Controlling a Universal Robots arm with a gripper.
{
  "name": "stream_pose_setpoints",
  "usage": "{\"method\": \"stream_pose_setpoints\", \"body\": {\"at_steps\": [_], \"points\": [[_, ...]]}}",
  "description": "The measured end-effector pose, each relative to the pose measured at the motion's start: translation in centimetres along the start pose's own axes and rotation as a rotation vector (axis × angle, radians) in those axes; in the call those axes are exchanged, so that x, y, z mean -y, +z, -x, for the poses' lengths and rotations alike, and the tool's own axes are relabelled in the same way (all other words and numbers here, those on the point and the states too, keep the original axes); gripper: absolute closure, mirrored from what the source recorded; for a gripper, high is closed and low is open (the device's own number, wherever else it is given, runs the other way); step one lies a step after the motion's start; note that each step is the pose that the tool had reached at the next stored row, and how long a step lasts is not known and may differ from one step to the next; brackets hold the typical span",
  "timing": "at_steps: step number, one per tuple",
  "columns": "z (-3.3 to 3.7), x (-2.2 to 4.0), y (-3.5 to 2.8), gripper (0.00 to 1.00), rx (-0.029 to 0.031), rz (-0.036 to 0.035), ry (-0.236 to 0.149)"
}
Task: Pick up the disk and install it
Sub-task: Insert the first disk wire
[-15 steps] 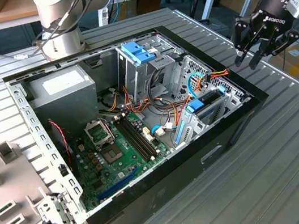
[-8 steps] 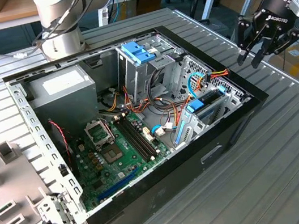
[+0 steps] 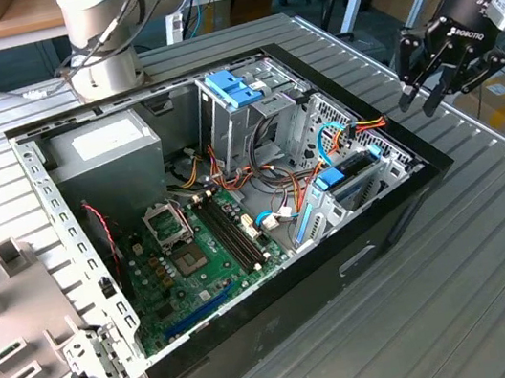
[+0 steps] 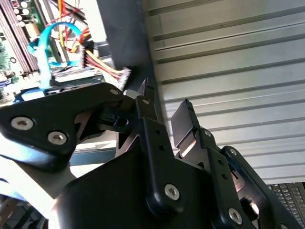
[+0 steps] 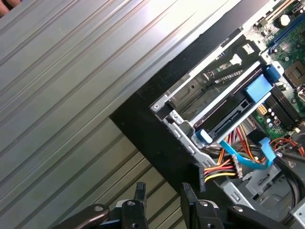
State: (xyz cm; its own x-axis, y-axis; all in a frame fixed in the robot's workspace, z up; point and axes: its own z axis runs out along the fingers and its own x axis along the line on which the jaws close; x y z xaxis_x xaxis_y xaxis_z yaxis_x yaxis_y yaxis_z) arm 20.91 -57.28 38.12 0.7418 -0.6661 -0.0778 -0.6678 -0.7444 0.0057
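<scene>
The disk (image 3: 355,175) sits inside the open computer case (image 3: 258,338), in the drive bay at the corner on the exterior view's right, with a blue latch piece on top; in the first wrist view its long axis (image 5: 233,112) runs along the bay, parallel to the case's black edge. The gripper (image 3: 443,79) hangs above the ribbed metal table (image 3: 495,245), outside the case, so the disk lies toward the exterior view's left and lower from it. Its fingers (image 5: 139,192) stand moderately apart, holding and touching nothing.
</scene>
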Motion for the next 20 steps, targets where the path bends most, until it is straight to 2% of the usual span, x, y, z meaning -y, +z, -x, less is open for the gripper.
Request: {"method": "stream_pose_setpoints", "body": {"at_steps": [2,5,8,13,17,20], "points": [[0.45,-0.35,0.13,0.58,-0.0001,-0.0001,0.000],[0.75,-0.25,0.32,0.58,-0.0002,0.0017,-0.023],[1.25,-0.24,0.46,0.58,-0.0003,0.0021,-0.028],[2.17,-0.78,1.03,0.58,-0.0003,0.0021,-0.028],[2.64,-0.37,1.31,0.58,-0.0006,0.0037,-0.045],[2.75,-0.21,1.46,0.58,-0.0010,0.0068,-0.083]]}}
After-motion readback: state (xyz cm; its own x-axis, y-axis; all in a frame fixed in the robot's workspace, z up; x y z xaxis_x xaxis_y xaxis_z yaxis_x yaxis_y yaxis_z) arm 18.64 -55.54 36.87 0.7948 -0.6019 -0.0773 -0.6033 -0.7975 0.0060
